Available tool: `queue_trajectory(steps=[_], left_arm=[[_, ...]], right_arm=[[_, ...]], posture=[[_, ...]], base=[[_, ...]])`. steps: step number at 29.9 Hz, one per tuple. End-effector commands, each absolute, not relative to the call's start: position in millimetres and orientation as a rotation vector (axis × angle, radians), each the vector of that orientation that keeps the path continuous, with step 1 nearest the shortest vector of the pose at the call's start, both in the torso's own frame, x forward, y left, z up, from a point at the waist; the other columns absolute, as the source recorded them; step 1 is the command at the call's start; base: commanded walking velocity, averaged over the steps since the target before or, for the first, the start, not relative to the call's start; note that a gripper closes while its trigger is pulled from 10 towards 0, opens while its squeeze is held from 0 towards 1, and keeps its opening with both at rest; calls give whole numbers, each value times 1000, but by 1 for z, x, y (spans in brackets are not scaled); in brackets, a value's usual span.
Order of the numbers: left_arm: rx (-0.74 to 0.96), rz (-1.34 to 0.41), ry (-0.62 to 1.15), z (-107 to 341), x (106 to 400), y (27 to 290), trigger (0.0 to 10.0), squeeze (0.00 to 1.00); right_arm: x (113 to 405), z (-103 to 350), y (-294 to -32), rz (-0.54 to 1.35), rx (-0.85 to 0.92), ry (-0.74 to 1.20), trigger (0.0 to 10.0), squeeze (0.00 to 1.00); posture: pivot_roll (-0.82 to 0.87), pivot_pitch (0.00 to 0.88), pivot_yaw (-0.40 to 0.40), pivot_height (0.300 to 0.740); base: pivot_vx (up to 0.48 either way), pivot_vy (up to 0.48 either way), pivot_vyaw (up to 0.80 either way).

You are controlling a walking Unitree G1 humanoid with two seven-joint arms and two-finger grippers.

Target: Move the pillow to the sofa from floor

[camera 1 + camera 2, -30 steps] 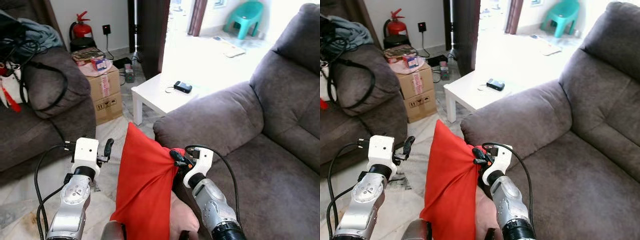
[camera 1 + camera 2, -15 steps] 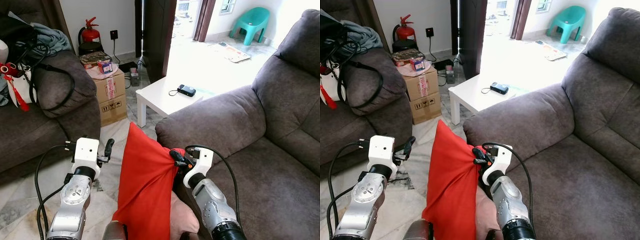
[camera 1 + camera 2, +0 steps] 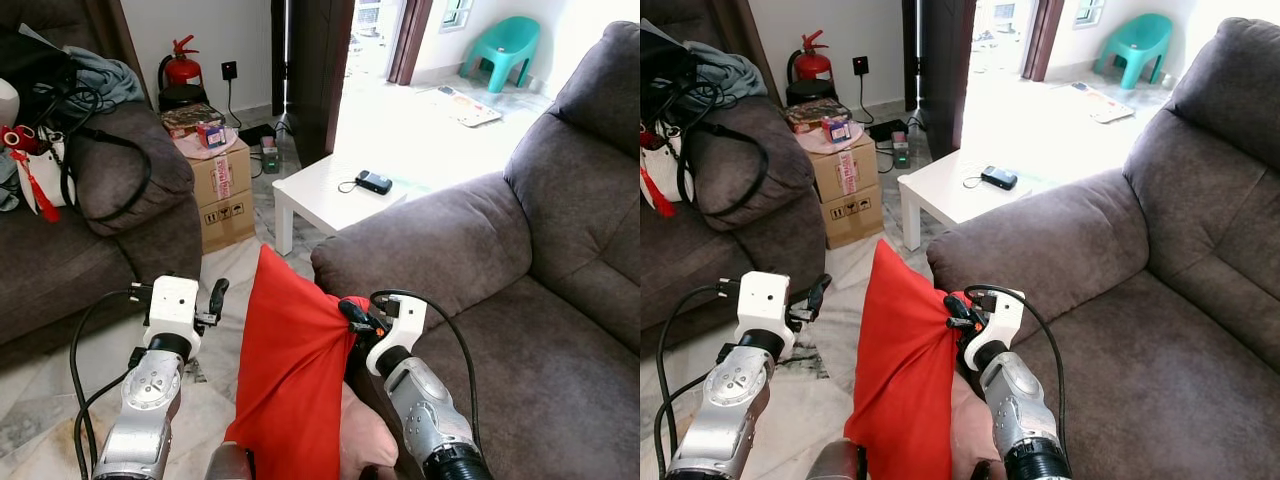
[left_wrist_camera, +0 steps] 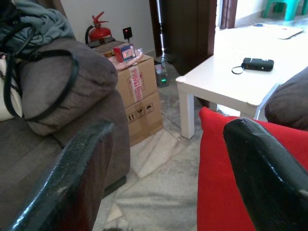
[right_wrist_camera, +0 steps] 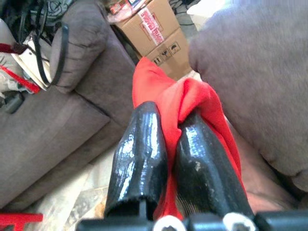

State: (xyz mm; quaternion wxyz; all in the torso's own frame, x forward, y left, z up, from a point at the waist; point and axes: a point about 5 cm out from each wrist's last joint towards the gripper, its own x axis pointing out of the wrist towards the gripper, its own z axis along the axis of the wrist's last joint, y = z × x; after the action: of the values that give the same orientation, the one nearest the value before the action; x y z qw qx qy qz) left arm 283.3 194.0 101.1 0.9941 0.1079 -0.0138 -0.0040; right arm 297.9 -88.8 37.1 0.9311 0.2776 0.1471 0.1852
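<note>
We see the red pillow [image 3: 290, 370] hanging upright off the floor at about six o'clock in the head views, just beside the arm of the grey sofa [image 3: 520, 300], which fills the side from two to five o'clock. Our right gripper [image 3: 352, 315] is clenched on a bunched upper corner of the pillow; in the right wrist view its two black fingers [image 5: 139, 149] sit pressed together with red fabric pinched between them. Our left gripper [image 3: 215, 297] hangs at about eight o'clock, just beside the pillow's other edge but apart from it, and in the left wrist view its fingers [image 4: 72, 173] stand spread wide with nothing between them. At twelve o'clock a white low table [image 3: 320, 190] stands just beyond the sofa arm, carrying a small black device [image 3: 374, 181] with a cord. At eleven o'clock a cardboard box [image 3: 222, 190] sits against a second grey sofa [image 3: 90, 240], which lies at nine to ten o'clock with bags and clothes piled on it. A red fire extinguisher [image 3: 182, 68] stands by the far wall behind the box, and a teal plastic chair [image 3: 505, 45] sits at one o'clock in the bright room beyond.
</note>
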Motion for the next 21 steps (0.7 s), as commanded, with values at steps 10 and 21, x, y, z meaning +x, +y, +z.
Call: queue_trajectory(steps=[10, 21], left_arm=[[206, -18, -19, 99, 284, 193, 10000, 0], [211, -22, -11, 98, 282, 195, 10000, 0]], right_arm=[[313, 66, -96, 389, 555, 135, 10000, 0], [312, 81, -82, 534, 621, 99, 10000, 0]], posture=[[179, 0, -114, 740], [189, 0, -112, 740]], base=[[0, 0, 0], [0, 0, 0]])
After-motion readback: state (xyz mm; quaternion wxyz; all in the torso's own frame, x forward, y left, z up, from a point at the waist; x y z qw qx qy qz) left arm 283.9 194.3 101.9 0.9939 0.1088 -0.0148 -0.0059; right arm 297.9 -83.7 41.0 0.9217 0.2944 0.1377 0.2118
